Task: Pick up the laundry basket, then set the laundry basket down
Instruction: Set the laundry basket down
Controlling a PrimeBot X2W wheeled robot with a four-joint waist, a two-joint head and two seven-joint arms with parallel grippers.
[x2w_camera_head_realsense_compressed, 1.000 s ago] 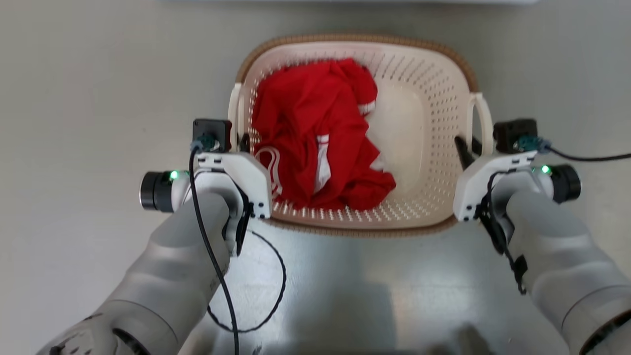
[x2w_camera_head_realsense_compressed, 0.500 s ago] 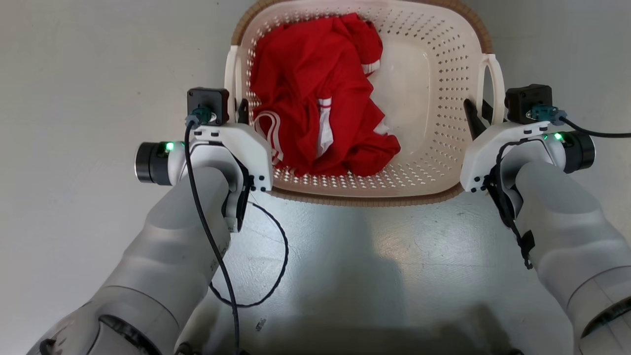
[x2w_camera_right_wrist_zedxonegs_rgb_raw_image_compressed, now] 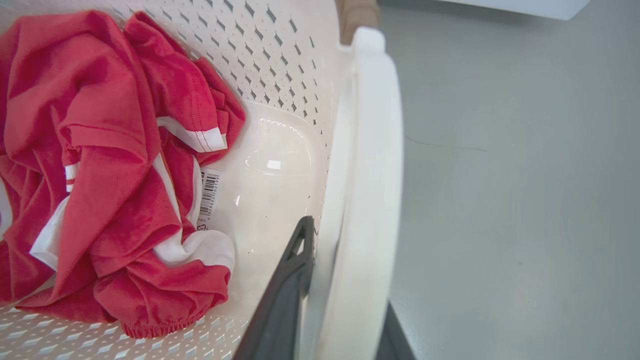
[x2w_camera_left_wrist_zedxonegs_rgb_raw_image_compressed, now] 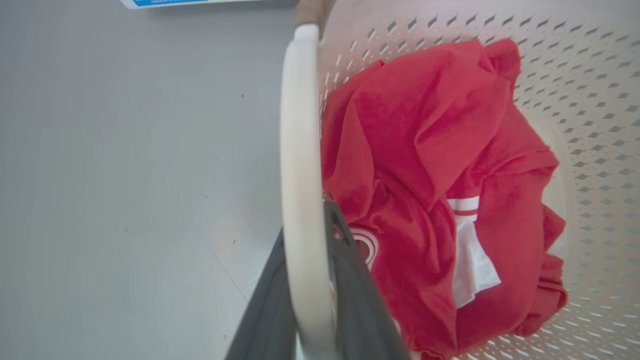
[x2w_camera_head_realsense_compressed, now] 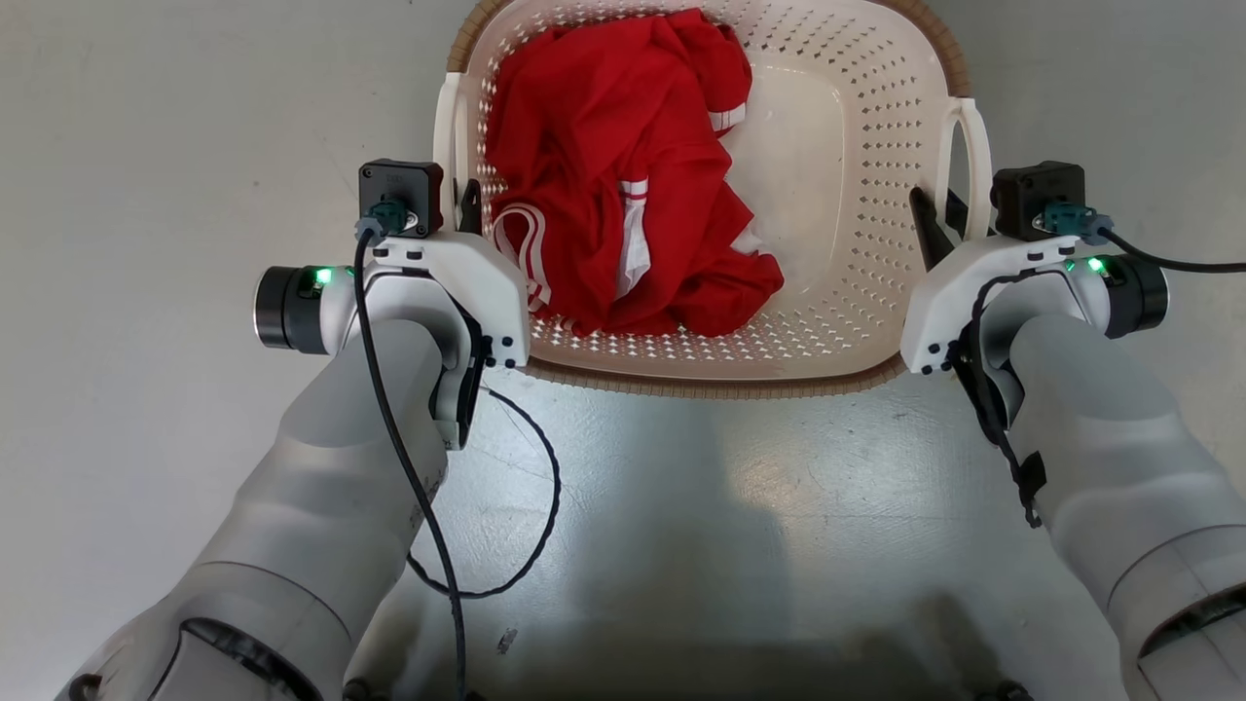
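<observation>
Laundry basket [x2w_camera_head_realsense_compressed: 847,195] sits square between both arms, one handle toward each, red shirt [x2w_camera_head_realsense_compressed: 623,175] inside. Left gripper [x2w_camera_head_realsense_compressed: 458,209] pinches left handle [x2w_camera_left_wrist_zedxonegs_rgb_raw_image_compressed: 300,150]; right gripper [x2w_camera_head_realsense_compressed: 942,212] pinches right handle [x2w_camera_right_wrist_zedxonegs_rgb_raw_image_compressed: 370,150]. Clear of floor [x2w_camera_head_realsense_compressed: 146,195] or not: cannot tell.

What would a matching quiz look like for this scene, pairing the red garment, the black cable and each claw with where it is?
Things:
1. crumpled red cloth garment with white trim
2. thin black cable
3. left claw
4. right claw

Places:
A. closed around the right white handle
B. heaped inside the cream-white perforated plastic laundry basket
C. looped beside the left forearm
D. closed around the left white handle

Pairs: 1-B, 2-C, 3-D, 4-A
</observation>
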